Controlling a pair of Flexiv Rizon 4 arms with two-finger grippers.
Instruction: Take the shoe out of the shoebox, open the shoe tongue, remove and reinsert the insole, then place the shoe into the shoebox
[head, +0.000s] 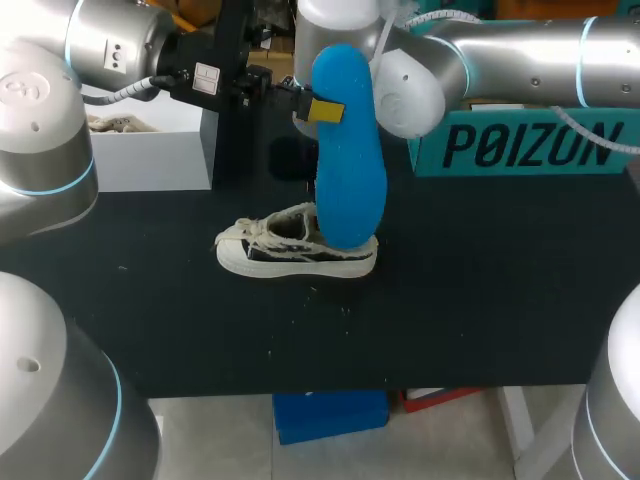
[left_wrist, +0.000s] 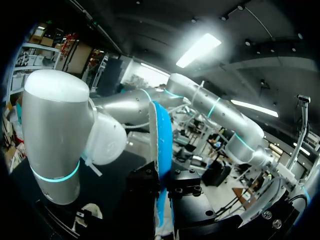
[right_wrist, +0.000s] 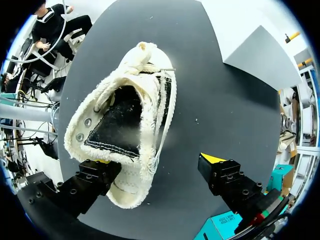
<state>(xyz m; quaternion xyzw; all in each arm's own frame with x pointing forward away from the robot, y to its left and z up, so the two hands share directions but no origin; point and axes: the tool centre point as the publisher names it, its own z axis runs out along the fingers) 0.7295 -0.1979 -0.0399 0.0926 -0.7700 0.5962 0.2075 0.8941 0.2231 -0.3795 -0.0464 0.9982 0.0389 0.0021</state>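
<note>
Shoe (head: 290, 255) sits upright on its sole on the black table (head: 480, 280), laces loose and mouth wide open. The blue insole (head: 350, 170) is out of it and is held up in the air, well clear of the shoe. My left gripper (head: 322, 110) comes in from the left and is clamped on the insole's upper part, a yellow tip pressed flat to it. My right arm bends in from the right, wrist pointing straight down. My right gripper (right_wrist: 157, 161) is spread wide above the heel end, one finger close against the shoe's side, the other clear of it. At the table's back are the teal shoebox (head: 530, 150) to the right and a white box (head: 150, 155) to the left.
</note>
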